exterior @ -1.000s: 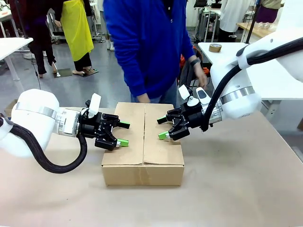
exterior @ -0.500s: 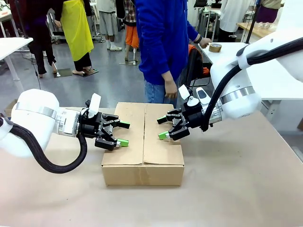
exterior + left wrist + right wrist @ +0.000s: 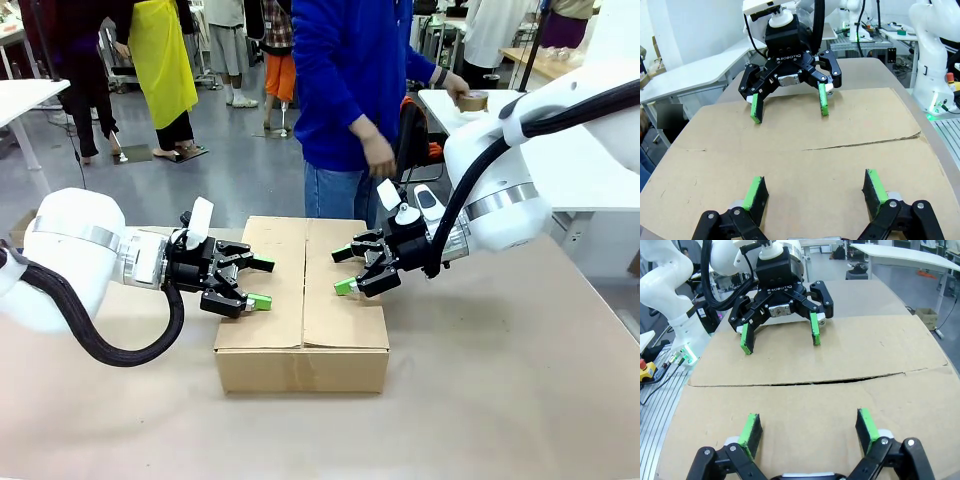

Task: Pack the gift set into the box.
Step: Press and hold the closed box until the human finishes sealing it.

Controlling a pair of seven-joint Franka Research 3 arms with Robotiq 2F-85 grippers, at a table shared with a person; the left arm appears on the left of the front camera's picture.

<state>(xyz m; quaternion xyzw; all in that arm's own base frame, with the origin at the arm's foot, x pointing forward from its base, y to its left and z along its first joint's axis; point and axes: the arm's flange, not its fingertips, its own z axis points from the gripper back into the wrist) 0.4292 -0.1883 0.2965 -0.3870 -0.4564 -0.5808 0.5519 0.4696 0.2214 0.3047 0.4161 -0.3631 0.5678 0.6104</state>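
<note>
the box (image 3: 303, 305), a shallow rectangular carton of matte brown corrugated cardboard, sits on the tan desk (image 3: 500, 380) with its top flaps folded flat, meeting along a slightly ragged centre seam; the gift set is hidden, and whether it lies inside cannot be told; the left gripper (image 3: 258, 283) hovers over the box's left flap, released, its black jointed fingers spread wide with flat green pads (image 3: 756, 194) holding nothing; the right gripper (image 3: 344, 270) hangs over the box's right flap, likewise released and empty, facing the left one across the seam; beyond the box's far edge stands a person in a blue top (image 3: 345, 70), one hand (image 3: 378, 157) hanging above the box's far side.
</note>
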